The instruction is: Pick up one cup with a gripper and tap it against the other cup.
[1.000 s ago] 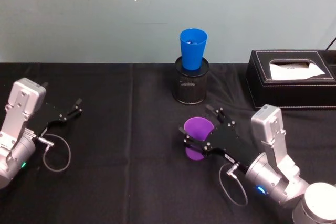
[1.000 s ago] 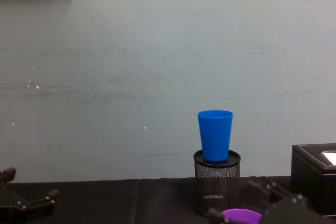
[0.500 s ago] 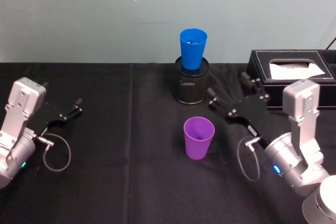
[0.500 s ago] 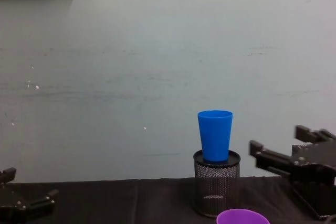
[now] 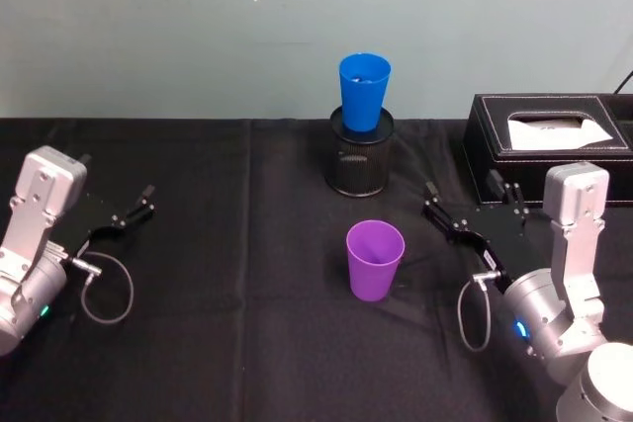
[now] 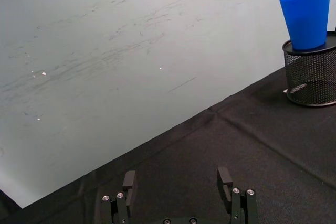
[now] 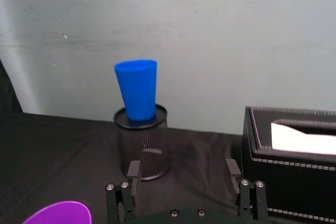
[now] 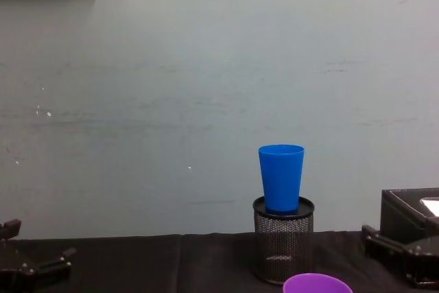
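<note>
Purple tumbler (image 5: pixel 375 260): standing upright, at nine o'clock of right gripper (image 5: pixel 472 208), fingers spread, empty, nearer arm. Left gripper (image 5: pixel 134 209): idling, parted. Blue tumbler (image 5: pixel 364 92): sitting on mesh holder (image 5: pixel 360 163).

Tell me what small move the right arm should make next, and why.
Probably bring the right gripper back to rest, away from the purple cup. Its fingers are open and empty, the cup stands upright on the cloth beside it, and the blue cup sits untouched on top of the mesh holder.
</note>
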`<state>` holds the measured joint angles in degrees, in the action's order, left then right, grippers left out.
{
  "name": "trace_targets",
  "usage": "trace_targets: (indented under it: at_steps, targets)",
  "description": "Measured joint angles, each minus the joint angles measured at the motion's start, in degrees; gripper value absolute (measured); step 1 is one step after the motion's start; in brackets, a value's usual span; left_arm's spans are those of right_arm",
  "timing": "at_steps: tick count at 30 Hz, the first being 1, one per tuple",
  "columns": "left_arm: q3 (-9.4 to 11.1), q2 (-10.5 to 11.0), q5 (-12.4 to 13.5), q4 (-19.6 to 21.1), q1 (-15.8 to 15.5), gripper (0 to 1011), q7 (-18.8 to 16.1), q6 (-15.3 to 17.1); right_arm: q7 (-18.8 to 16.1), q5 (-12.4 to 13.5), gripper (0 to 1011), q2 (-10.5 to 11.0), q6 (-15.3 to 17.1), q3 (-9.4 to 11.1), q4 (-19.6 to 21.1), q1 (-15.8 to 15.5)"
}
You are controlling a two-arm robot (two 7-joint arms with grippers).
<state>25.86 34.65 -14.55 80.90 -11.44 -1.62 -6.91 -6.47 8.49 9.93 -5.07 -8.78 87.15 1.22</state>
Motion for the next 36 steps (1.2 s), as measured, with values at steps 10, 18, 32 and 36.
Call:
trace_targets:
  at_steps: [10, 18, 32, 36]
  targets:
    - [0.00, 0.00, 0.00, 0.00, 0.00, 1000, 0.00, 0.00, -0.94, -0.36, 1003, -1.84, -0.16, 0.97, -4.02, 0.86]
    - [0.00, 0.00, 0.00, 0.00, 0.00, 1000, 0.00, 0.00, -2.90, 0.35, 1002, -2.02, 0.30, 1.21, -5.20, 1.17]
    - [0.00, 0.00, 0.00, 0.00, 0.00, 1000, 0.00, 0.00, -2.69, 0.17, 1003, -2.00, 0.21, 1.14, -5.09, 1.17]
    - [0.00, 0.00, 0.00, 0.00, 0.00, 1000, 0.00, 0.00, -2.66, 0.15, 1002, -2.00, 0.20, 1.12, -5.07, 1.17]
